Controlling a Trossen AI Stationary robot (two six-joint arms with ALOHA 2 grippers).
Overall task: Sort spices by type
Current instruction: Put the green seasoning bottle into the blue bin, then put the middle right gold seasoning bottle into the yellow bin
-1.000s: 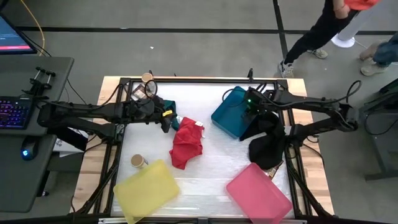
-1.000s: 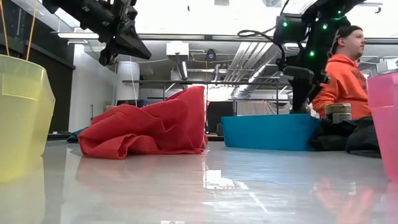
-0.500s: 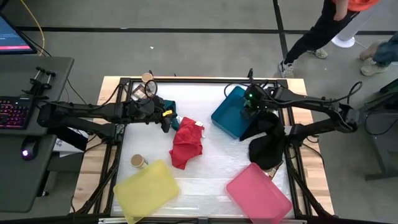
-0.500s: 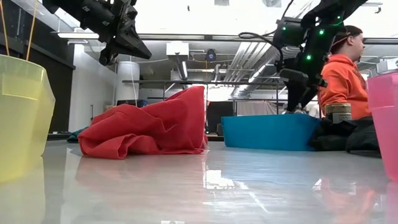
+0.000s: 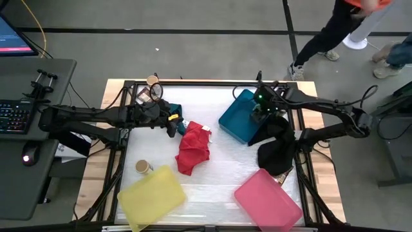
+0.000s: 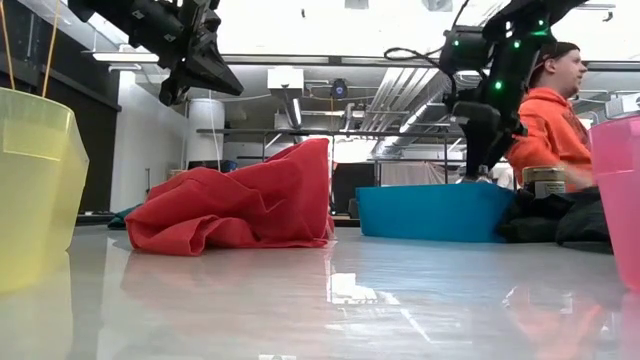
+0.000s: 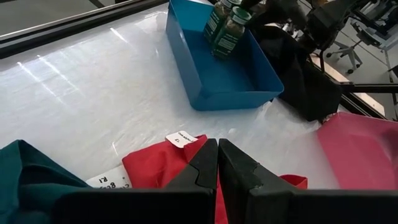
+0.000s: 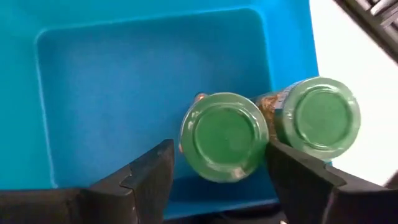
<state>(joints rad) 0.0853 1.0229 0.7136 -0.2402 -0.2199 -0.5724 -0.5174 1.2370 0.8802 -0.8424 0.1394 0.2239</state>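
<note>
Two green-lidded jars stand upright side by side on their bases in the blue tray (image 5: 235,121): one (image 8: 224,137) below my right gripper (image 8: 221,171), the other (image 8: 320,115) beside it. That gripper hovers open over the tray, a finger on either side of the first jar's lid, and I see no touch. My left gripper (image 7: 217,155) is shut and held above the red cloth (image 5: 193,149). A tan-lidded jar (image 5: 143,167) stands on the table by the yellow tray. Another jar (image 6: 545,180) sits on the black cloth.
The yellow tray (image 5: 151,196) and pink tray (image 5: 267,201) sit along the near edge. The black cloth (image 5: 277,151) lies right of the blue tray, the green cloth (image 5: 175,111) by my left gripper. A tan-lidded jar (image 5: 152,80) stands at the far-left frame. A person moves beyond the table.
My right gripper has shifted a little toward the table's far edge over the blue tray, tipping sideways and then straightening. The person behind the table has moved.
</note>
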